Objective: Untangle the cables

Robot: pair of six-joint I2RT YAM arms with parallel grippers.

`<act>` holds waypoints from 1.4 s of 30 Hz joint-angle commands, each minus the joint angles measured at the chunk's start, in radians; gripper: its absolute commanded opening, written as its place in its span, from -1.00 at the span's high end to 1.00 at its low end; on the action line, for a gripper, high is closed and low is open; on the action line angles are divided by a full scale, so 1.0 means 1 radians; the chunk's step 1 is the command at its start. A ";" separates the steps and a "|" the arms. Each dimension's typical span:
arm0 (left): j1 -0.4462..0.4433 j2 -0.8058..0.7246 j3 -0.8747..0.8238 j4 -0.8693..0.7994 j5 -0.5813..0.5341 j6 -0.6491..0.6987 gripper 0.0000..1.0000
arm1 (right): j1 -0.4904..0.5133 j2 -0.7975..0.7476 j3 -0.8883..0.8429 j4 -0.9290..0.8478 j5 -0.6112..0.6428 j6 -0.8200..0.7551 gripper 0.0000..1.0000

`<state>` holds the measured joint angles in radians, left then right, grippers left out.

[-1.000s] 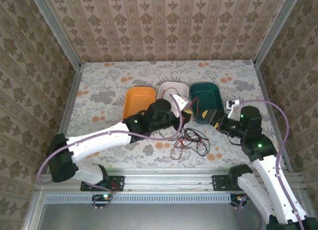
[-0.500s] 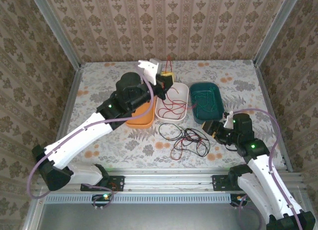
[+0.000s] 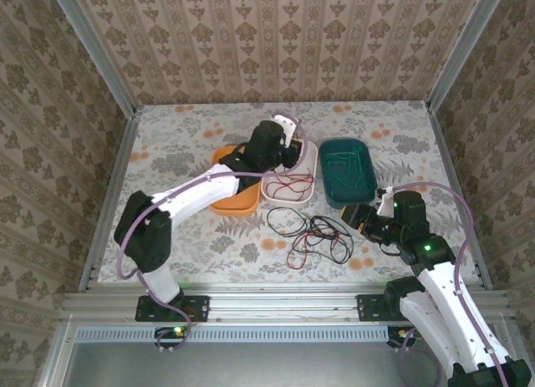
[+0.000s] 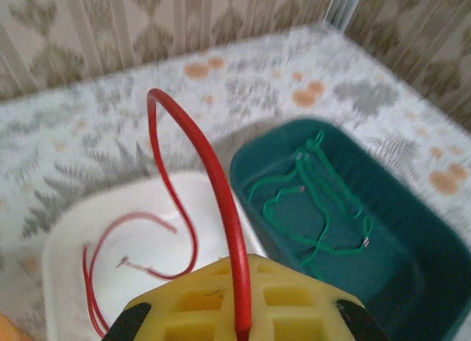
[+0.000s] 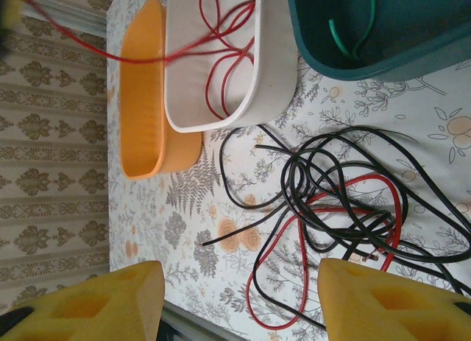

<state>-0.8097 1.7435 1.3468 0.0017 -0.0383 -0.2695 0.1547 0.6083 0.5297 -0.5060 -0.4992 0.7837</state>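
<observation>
Cables point(image 3: 322, 234): black and red strands lie knotted on the tabletop point(image 3: 175, 236) in front of the trays. Another red cable is over the white tray, and a green one is in the teal tray.
Orange tray point(image 3: 238, 205): smooth, shallow plastic with rounded corners.
Left fingers point(image 4: 184, 311): yellow with hollow cells, clamped on the red cable point(image 4: 221, 186) above the white tray point(image 4: 62, 238).
Red cable: thin, glossy and springy enough to arch upward. If let go off-centre, it could flop over the rim.
Green cable point(image 4: 309, 201): a loose coil in the glossy teal tray point(image 4: 412, 234).
Knot risk: black loops thread through red, so pulling two strands together could tighten the knot or drag the whole heap.
Right fingers point(image 5: 88, 300): yellow, apart and holding nothing, near the knot. A shallow pinch may slip off such thin wire.
</observation>
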 commanded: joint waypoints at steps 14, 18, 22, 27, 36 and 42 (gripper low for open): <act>0.046 0.171 0.051 -0.037 0.017 -0.124 0.09 | -0.004 -0.019 0.035 -0.065 0.006 -0.037 -0.13; 0.032 0.108 0.094 -0.053 0.024 -0.102 -0.40 | -0.004 -0.025 0.032 -0.069 0.007 -0.041 -0.13; -0.006 -0.010 0.084 -0.076 -0.034 -0.067 -0.54 | -0.003 -0.023 0.027 -0.067 0.008 -0.042 -0.13; -0.077 -0.158 -0.017 -0.145 -0.072 -0.016 -0.54 | -0.003 -0.018 0.026 -0.076 0.008 -0.058 -0.13; -0.235 -0.182 -0.168 -0.274 0.156 0.045 -0.52 | 0.001 0.030 -0.031 -0.076 -0.035 -0.074 -0.03; -0.323 -0.071 -0.193 -0.228 0.175 0.011 -0.48 | 0.015 0.106 -0.064 -0.082 -0.032 -0.092 0.23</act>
<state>-1.1042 1.6432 1.1526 -0.2157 0.0978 -0.2539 0.1612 0.7029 0.4816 -0.5606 -0.5083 0.7097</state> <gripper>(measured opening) 0.743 0.391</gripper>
